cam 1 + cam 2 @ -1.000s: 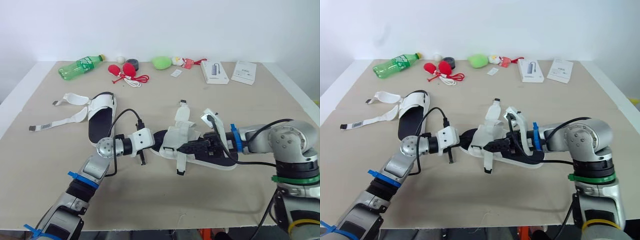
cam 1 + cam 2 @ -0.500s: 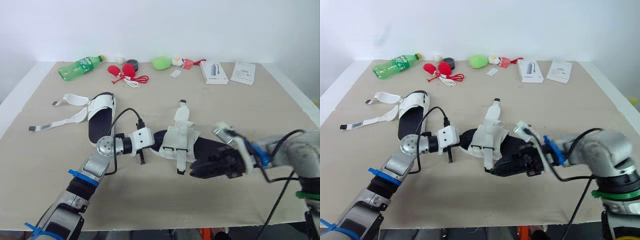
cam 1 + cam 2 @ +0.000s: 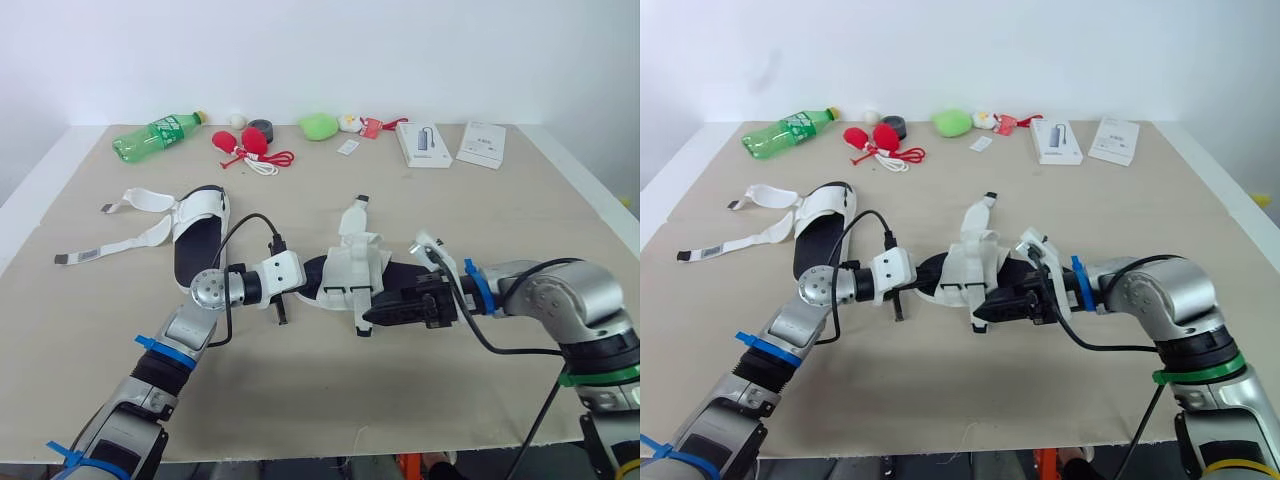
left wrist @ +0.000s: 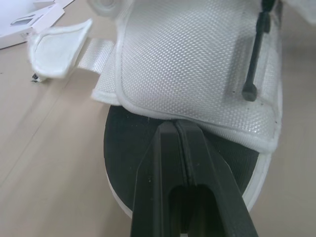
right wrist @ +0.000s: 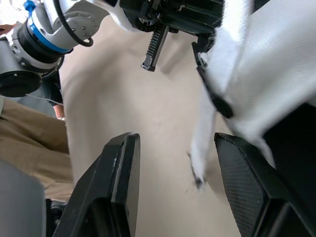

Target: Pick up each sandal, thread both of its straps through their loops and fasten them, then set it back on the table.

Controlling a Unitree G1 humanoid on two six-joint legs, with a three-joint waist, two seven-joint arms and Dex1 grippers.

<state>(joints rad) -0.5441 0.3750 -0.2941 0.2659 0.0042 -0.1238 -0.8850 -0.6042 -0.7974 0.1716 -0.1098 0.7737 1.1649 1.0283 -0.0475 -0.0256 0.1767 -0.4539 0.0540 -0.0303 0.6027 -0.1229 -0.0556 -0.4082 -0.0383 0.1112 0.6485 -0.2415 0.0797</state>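
Right gripper (image 3: 370,316): a second ago down on the sandal (image 3: 350,265) footbed, then swung off toward the near table edge. Now back in low at the sandal's side, fingers spread, hanging strap end (image 5: 202,148) between them.

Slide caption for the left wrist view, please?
Left gripper shut, tips at the black insole below the sandal's white woven strap.

A green bottle (image 3: 160,135), red cord (image 3: 270,160) and white box (image 3: 424,144) lie on the table (image 3: 330,400).
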